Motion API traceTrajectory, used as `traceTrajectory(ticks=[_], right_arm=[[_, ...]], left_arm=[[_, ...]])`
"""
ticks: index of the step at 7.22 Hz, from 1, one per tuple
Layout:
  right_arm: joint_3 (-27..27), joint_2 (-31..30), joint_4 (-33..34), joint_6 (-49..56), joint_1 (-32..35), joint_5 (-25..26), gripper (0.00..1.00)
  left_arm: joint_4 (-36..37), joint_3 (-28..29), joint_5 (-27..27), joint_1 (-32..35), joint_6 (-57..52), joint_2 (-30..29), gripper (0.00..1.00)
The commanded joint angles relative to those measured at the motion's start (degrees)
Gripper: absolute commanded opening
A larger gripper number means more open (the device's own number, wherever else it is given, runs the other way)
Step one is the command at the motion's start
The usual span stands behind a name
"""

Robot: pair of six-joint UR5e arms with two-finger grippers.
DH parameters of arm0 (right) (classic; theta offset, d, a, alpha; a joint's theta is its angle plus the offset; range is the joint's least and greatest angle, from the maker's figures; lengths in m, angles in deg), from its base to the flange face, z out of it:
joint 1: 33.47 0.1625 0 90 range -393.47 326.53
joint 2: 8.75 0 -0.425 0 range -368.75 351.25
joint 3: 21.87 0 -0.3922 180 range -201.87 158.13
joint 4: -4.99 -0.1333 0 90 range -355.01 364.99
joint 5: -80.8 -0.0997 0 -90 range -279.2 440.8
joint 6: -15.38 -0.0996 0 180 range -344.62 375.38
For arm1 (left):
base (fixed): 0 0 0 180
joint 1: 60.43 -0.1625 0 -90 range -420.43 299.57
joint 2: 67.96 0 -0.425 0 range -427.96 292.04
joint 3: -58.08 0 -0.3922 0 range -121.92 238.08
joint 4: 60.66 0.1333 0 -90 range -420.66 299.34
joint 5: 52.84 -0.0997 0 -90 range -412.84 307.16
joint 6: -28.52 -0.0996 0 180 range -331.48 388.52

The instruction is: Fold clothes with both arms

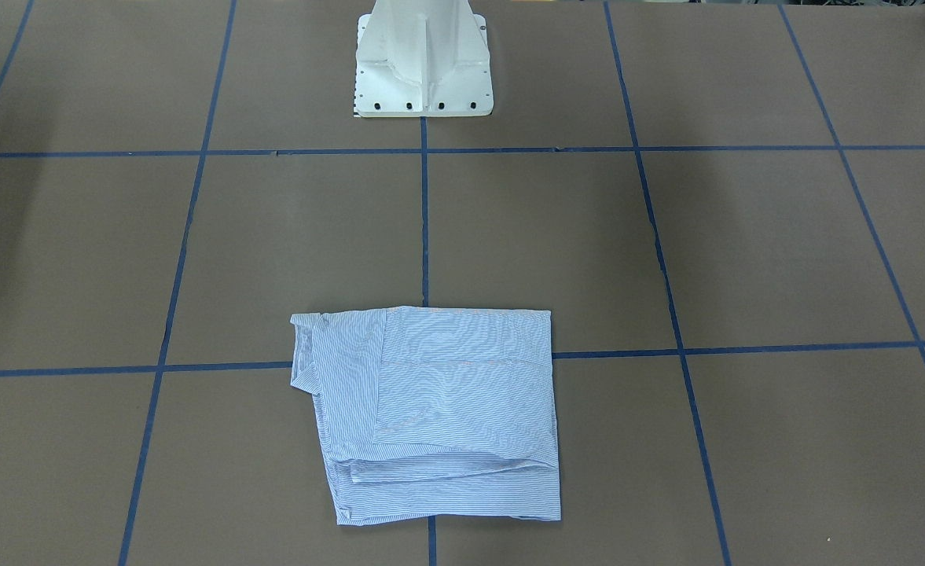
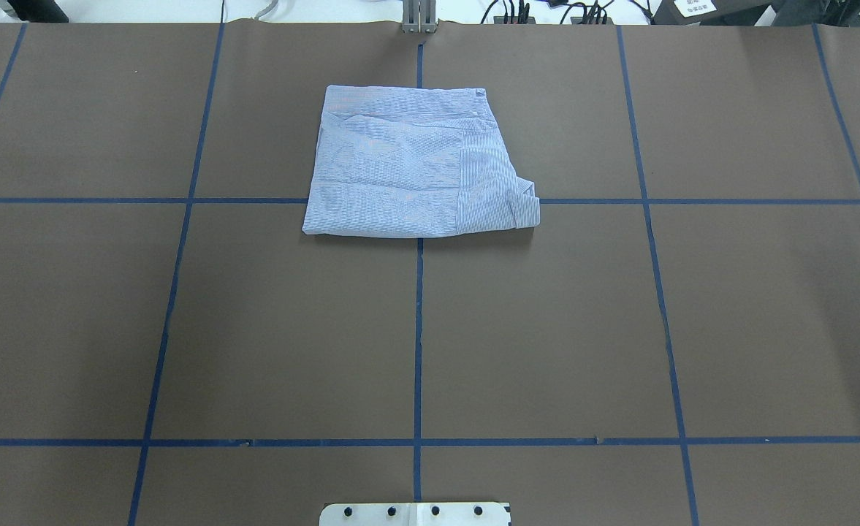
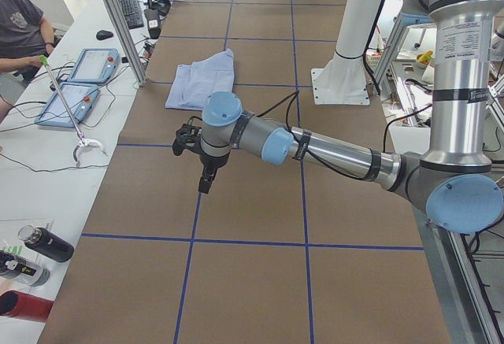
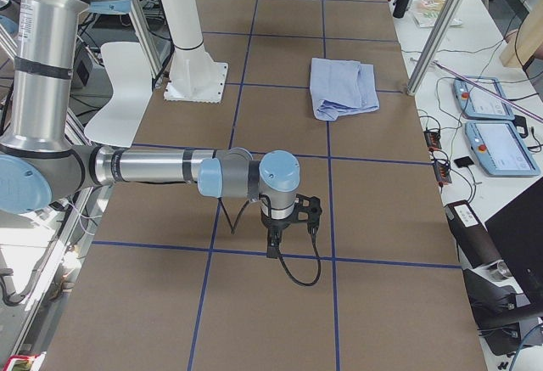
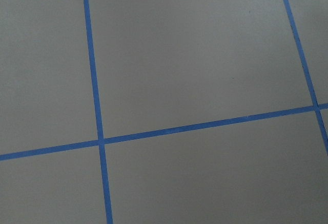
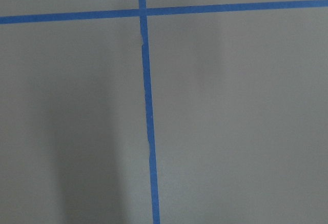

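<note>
Shirt (image 2: 408, 168) lies flat on the table (image 2: 583, 329), folded into a rough rectangle of several stacked layers. It sits near the table's far edge from the robot, about midway along that edge and not touching it. It covers the crossing of the centre tape line (image 2: 418, 329) and the far cross line, and its near fold lies just on the robot's side of that cross line. Layer edges along the far side are stepped, not flush. At the near corner, on the end toward the robot's right, a small turned-back flap sticks out. Collar or cuff, can't tell.

Left arm (image 3: 331, 151) reaches low over the table toward its left end. Forearm is roughly level, wrist bent so the left jaws point down above a tape line, well apart from the shirt. They show only from the side, so can't tell if they are wide or narrow.

Right arm (image 4: 161, 167) has the same pose toward the table's right end, with the right jaws pointing down, well apart from the shirt. A black cable (image 4: 297, 269) loops below the wrist. Jaw width: can't tell here either.

Both wrist views show bare brown table with blue tape lines crossing.

White pedestal (image 1: 423, 71) stands mid-table at the robot-side edge, on the same centre line as the shirt. A person (image 3: 20, 21) sits at the bench beyond the far edge, teach pendants (image 3: 93, 64) beside them.
</note>
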Motion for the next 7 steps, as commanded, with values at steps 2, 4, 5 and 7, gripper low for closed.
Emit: traceTrajectory(ticks=[2, 4, 5, 7], right_arm=[[-0.14, -0.02, 0.14, 0.14, -0.84, -1.78, 1.0], [-0.58, 1.38, 0.67, 0.14, -1.45, -4.7, 1.0], [-1.97, 0.6, -0.29, 0.4, -1.37, -4.43, 1.0], [-0.57, -2.82, -9.38, 0.14, -1.36, -2.51, 1.0]], left_arm=[[-0.13, 8.05, 0.29, 5.99, -10.58, 1.39, 1.0], [-0.3, 8.32, 0.73, 5.99, -6.65, 1.31, 1.0], [-2.04, 7.19, 0.39, 6.08, -6.97, 2.53, 1.0], [-7.68, 6.92, 0.12, 6.08, -6.27, 4.73, 1.0]])
